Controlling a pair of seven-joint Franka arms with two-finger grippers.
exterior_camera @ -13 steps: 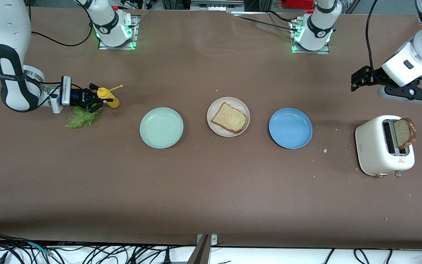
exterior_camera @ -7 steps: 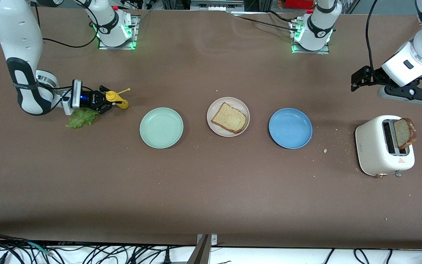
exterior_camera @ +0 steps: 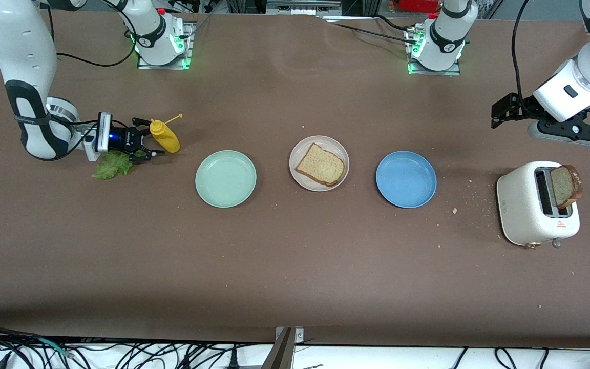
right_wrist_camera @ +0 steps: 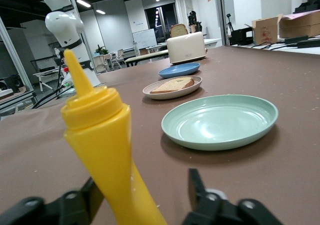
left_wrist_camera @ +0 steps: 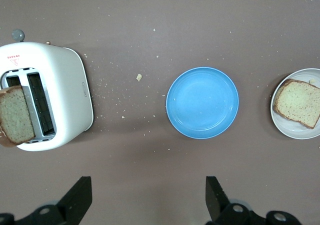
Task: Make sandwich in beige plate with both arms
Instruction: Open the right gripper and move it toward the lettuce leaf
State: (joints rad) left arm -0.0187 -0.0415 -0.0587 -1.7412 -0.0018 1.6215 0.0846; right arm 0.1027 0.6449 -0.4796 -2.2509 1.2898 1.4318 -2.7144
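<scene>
- Bread comes first: one square brown bread slice (exterior_camera: 320,164) lies flat in the round cream-beige plate (exterior_camera: 301,147), which sits between the mint green plate (exterior_camera: 226,178) and the blue plate (exterior_camera: 406,179). I think it is the bottom of the sandwich.
- I see the ruffled green lettuce leaf (exterior_camera: 112,165) on the brown table (exterior_camera: 295,266), toward the right arm's end, well apart from the beige plate.
- My right gripper (exterior_camera: 144,144) is low by the yellow squeeze bottle (exterior_camera: 164,136), just beside the leaf. Its fingers are apart, one on each side of the bottle in the right wrist view, not squeezing it. I think the bottle stands free.
- My left gripper (exterior_camera: 496,111) waits in the air near the white toaster (exterior_camera: 523,209), fingers spread wide. A second brown bread slice (exterior_camera: 564,185) sticks up out of a slot, so I guess this arm is there to fetch it.
- The arm covers part of the leaf. I cannot tell if a finger touches the bottle.
</scene>
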